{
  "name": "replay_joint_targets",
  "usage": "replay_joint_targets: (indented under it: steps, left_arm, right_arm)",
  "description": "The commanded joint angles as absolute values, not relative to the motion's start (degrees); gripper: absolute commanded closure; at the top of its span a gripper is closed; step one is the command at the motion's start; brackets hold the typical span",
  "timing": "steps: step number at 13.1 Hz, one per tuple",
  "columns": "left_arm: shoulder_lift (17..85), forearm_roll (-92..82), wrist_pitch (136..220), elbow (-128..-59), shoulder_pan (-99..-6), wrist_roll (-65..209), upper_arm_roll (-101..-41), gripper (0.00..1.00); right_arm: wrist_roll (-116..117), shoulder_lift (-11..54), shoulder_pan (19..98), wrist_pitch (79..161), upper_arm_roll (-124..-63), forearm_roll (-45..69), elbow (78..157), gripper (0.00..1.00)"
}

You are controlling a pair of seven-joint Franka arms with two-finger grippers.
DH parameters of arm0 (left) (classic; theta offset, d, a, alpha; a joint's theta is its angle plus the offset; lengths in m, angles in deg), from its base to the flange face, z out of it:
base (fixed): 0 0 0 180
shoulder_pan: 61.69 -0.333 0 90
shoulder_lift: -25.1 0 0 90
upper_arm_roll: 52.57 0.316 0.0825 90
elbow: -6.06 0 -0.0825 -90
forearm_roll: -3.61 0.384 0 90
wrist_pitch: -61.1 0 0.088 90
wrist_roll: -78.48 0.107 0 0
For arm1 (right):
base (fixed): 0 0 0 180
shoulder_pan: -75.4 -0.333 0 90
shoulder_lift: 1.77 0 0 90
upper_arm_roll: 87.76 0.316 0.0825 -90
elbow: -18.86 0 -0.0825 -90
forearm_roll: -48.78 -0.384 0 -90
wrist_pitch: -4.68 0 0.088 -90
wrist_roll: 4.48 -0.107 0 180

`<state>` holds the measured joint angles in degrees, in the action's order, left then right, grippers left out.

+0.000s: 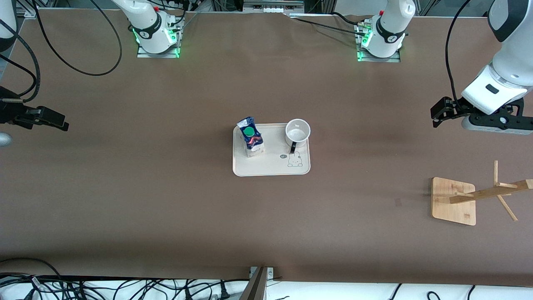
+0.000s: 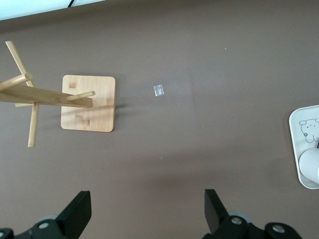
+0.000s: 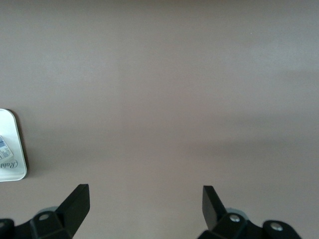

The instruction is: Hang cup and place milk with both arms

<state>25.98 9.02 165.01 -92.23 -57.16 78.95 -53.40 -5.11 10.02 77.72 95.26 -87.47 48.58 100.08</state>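
The cup (image 1: 297, 131), white with a black handle, stands upright on a cream tray (image 1: 270, 168) in the middle of the table. The milk (image 1: 251, 137), a blue-topped carton with a green cap, stands on the same tray beside the cup, toward the right arm's end. My left gripper (image 1: 436, 116) hangs open over bare table at the left arm's end, holding nothing (image 2: 148, 209). My right gripper (image 1: 62, 123) hangs open and empty over bare table at the right arm's end (image 3: 145, 206). The left wrist view catches the tray's edge (image 2: 301, 124) and part of the cup (image 2: 310, 167).
A wooden peg rack on a square bamboo base (image 1: 454, 201) stands at the left arm's end, nearer to the front camera than the tray; its base (image 2: 88, 103) also shows in the left wrist view. A small scrap (image 2: 158, 90) lies on the table beside the rack. Cables run along the table's edges.
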Motion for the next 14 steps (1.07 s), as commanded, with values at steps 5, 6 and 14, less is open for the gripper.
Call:
replay_joint_targets:
  steps: [5,6,14]
  left_arm:
    - [26.1,8.2,163.8,-91.1,-56.9,78.9,-53.2,0.00]
    - [26.1,8.2,163.8,-91.1,-56.9,78.9,-53.2,0.00]
    - [26.1,8.2,163.8,-91.1,-56.9,78.9,-53.2,0.00]
  right_arm:
    - [-5.2,10.3,75.3,94.8,-87.2,49.0,100.9,0.00]
    - [-5.2,11.0,74.4,94.7,-87.2,49.0,100.9,0.00]
    - [-6.4,16.7,66.1,98.6,-87.2,47.7,100.9,0.00]
